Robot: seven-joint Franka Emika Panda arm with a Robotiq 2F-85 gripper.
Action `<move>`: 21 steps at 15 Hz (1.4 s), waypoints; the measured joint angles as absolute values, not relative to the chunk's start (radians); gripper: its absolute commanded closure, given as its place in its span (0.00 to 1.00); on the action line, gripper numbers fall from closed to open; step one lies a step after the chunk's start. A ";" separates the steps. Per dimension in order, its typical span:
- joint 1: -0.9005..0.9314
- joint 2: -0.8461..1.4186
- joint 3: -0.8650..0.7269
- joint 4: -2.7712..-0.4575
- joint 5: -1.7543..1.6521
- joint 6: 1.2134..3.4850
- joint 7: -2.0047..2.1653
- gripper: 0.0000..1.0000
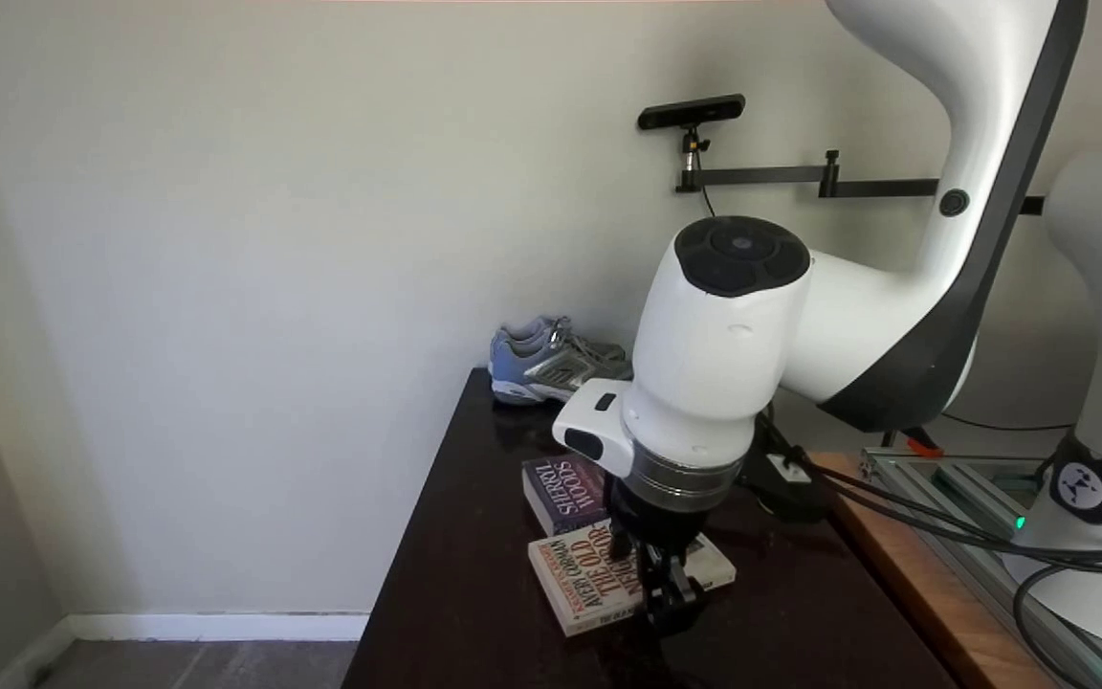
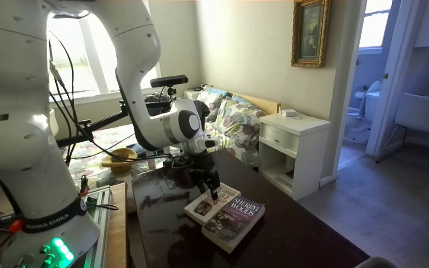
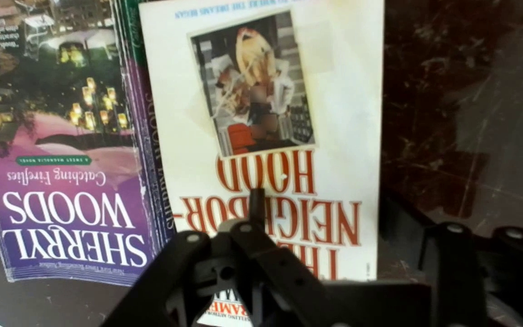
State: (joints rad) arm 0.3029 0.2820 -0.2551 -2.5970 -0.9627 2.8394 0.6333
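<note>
A white paperback with red lettering (image 3: 352, 113) lies face up on the dark table, also visible in both exterior views. My gripper (image 3: 321, 200) is above it, with its jaws parted. In the wrist view one finger (image 3: 257, 209) lies over the cover's lettering, while the opposite finger (image 3: 404, 227) is beyond the book's long edge, over the table. Whether either touches the book cannot be made out. A purple paperback (image 3: 61, 204) lies right beside the white one, on the side away from that outer finger. In an exterior view the gripper (image 2: 209, 186) points down at the white book.
Grey-blue shoes (image 1: 541, 368) stand at the table's far end by the wall. Black cables (image 1: 895, 517) run from the wrist to the base. A camera on a bracket (image 1: 692, 112) sits behind the arm. A white nightstand (image 2: 292, 126) and a bed are past the table.
</note>
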 measured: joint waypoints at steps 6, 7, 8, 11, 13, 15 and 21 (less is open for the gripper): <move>0.314 0.271 -0.266 -2.590 -0.972 2.839 0.641 0.88; 0.314 0.271 -0.269 -2.587 -0.972 2.839 0.641 0.89; 0.314 0.271 -0.273 -2.585 -0.972 2.839 0.641 0.90; 0.314 0.272 -0.287 -2.582 -0.972 2.839 0.641 0.41; 0.314 0.277 -0.296 -2.581 -0.972 2.839 0.641 0.27; 0.314 0.289 -0.304 -2.581 -0.972 2.839 0.642 0.25; 0.314 0.303 -0.320 -2.572 -0.972 2.850 0.643 0.73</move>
